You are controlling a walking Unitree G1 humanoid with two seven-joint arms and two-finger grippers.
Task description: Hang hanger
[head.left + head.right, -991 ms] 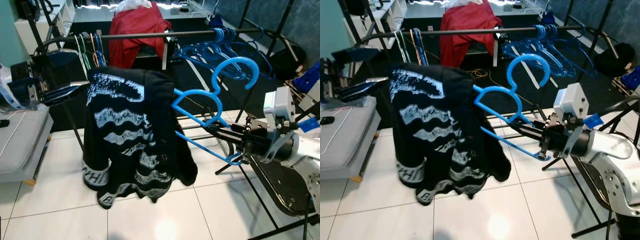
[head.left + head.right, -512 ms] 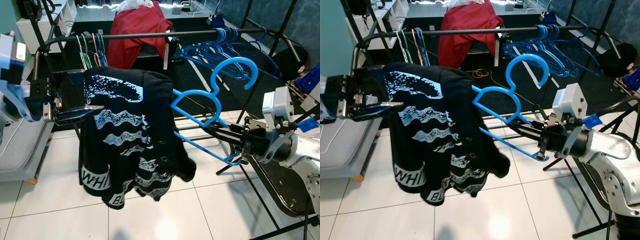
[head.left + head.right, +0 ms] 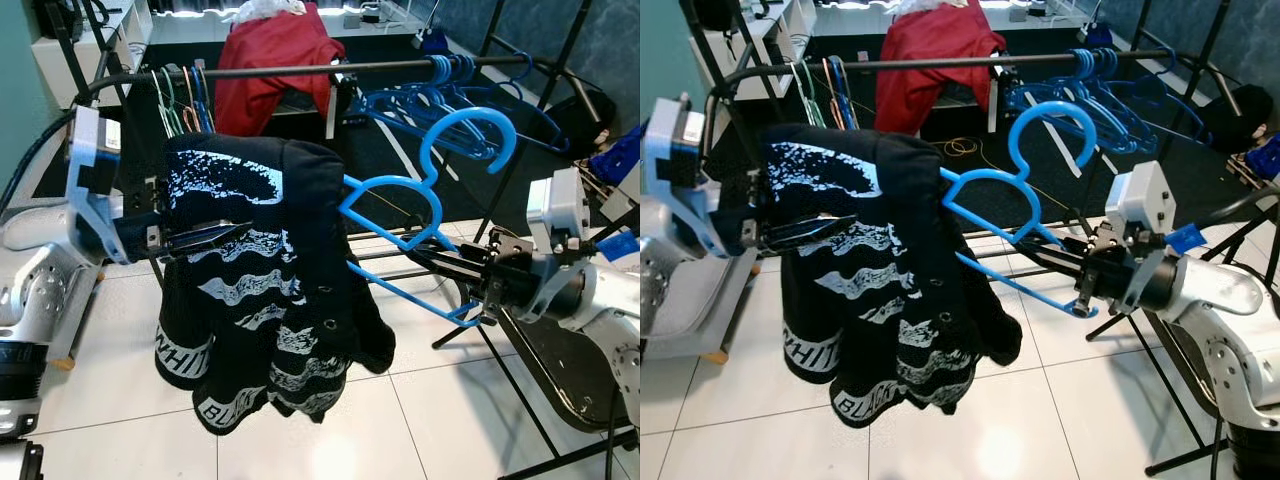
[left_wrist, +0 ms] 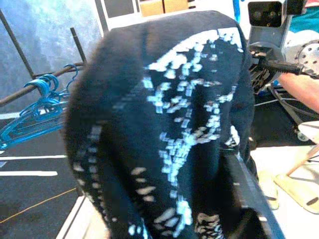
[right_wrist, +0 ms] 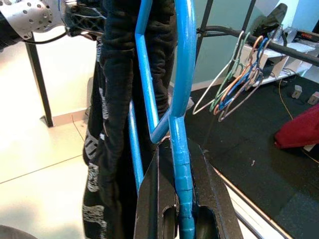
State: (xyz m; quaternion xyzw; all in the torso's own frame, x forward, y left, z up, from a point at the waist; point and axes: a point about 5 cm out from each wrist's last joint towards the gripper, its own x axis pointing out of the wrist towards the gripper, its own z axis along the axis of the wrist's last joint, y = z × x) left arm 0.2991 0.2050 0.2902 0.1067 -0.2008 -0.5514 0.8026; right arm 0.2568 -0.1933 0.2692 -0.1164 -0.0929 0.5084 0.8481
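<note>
A blue plastic hanger (image 3: 400, 195) sticks out to the left from my right gripper (image 3: 428, 258), which is shut on its right shoulder. Its hook (image 3: 470, 125) points up, below and in front of the black clothes rail (image 3: 300, 70). A black garment with white wave print (image 3: 260, 280) is draped over the hanger's left shoulder and hangs well above the tiles. My left gripper (image 3: 215, 236) lies against the garment's front from the left. In the right wrist view the blue bar (image 5: 182, 164) runs between the black fingers (image 5: 149, 199).
On the rail hang several blue hangers (image 3: 450, 95) at the right, thin wire hangers (image 3: 180, 100) at the left and a red garment (image 3: 270, 60) behind. Black stand legs (image 3: 540, 400) cross the white tiled floor at the right. A grey padded bench (image 3: 690, 305) stands at the left.
My left arm has swung in from the left and reached across the garment's front. The garment has shifted and hangs lower. The right gripper and hanger have hardly moved.
</note>
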